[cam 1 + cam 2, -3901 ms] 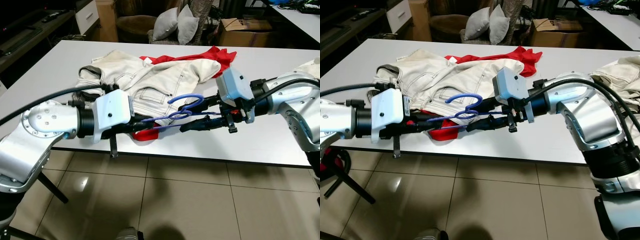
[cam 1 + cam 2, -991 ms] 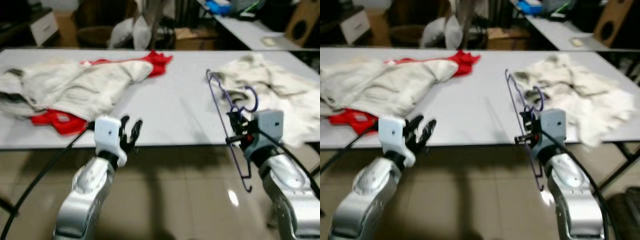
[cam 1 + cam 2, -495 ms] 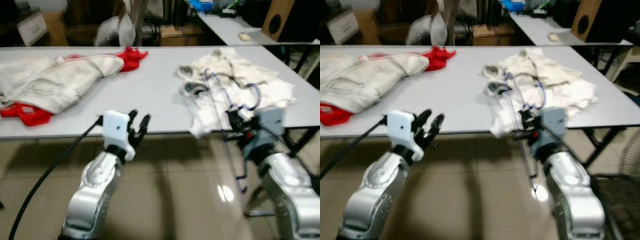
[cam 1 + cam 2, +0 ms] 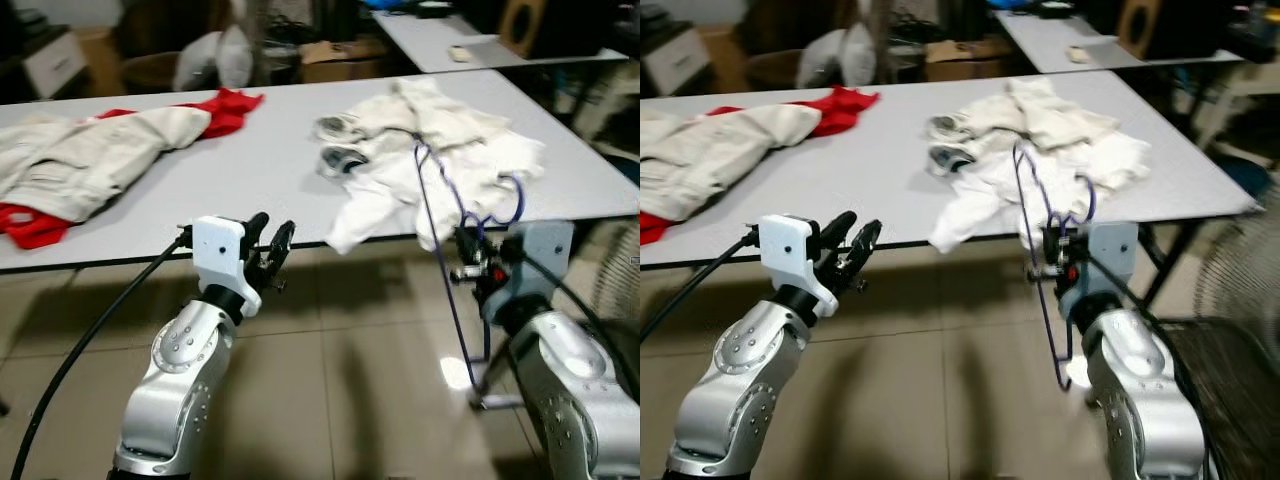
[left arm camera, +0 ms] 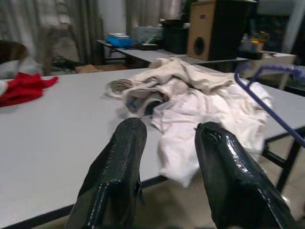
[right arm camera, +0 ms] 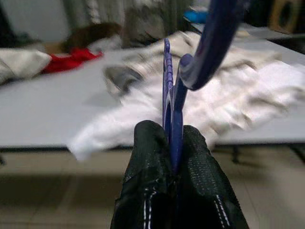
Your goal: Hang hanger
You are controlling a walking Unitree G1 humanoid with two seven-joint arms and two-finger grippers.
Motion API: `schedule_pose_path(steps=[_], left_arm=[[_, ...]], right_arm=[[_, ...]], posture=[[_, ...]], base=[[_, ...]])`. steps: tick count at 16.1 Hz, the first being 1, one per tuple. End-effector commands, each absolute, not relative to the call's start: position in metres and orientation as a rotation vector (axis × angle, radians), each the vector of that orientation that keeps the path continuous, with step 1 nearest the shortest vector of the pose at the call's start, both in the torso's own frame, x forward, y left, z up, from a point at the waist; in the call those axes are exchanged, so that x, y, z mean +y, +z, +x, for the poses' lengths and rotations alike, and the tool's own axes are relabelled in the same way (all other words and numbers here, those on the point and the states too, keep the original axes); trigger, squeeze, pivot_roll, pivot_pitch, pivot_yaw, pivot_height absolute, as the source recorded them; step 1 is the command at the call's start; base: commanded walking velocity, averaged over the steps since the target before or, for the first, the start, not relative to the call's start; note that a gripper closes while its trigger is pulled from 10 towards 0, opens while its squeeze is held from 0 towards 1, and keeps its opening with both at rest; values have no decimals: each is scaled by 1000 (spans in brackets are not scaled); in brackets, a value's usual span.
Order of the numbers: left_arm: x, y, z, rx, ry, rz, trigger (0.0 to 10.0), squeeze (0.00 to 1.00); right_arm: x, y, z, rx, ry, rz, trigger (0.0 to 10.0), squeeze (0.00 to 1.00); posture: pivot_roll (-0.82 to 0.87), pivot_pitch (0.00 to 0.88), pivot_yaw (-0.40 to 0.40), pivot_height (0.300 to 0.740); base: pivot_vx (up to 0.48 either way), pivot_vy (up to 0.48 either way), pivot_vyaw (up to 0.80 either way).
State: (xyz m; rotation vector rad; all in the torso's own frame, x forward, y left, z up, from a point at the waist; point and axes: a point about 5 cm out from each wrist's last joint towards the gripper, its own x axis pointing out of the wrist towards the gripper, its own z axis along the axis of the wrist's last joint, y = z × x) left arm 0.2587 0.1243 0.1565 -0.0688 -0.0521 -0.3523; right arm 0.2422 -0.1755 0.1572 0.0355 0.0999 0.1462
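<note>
A blue wire hanger (image 6: 215,33) stands nearly upright in front of the table edge, hook at the top. My right gripper (image 4: 470,268) is shut on it, and the right wrist view shows both black fingers (image 6: 147,157) pressed on the blue wire. My left gripper (image 4: 270,248) is held up at the table's front edge with its two fingers (image 5: 119,176) apart and nothing between them. It is well to the left of the hanger.
On the long white table (image 4: 250,190) lie a heap of cream clothes (image 4: 440,140) at the right end and a cream jacket (image 4: 80,160) over a red garment (image 4: 225,105) at the left. A fan (image 4: 1240,290) stands at the far right on the tiled floor (image 4: 340,400).
The whole view has swung to the right along the table. The right gripper keeps the hanger, now upright. The left gripper, which was at the hanger 3.9 s ago, is off it and open.
</note>
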Motion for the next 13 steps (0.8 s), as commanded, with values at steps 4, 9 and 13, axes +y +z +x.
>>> schedule_pose_path(steps=[4, 9, 13], left_arm=[[137, 153, 261, -33, -308, -42, 10000, 0], [138, 157, 260, -81, -289, -31, 10000, 0], [128, 153, 255, -64, -325, -44, 10000, 0]], right_arm=[[-185, 159, 242, 83, 62, -30, 10000, 0], [-190, 167, 243, 70, 71, -11, 10000, 0], [-181, 166, 245, 58, 89, -5, 10000, 0]], posture=[[-161, 40, 37, 740], [-171, 85, 26, 740], [-175, 89, 10, 740]], base=[[0, 435, -689], [0, 0, -549], [382, 0, 0]])
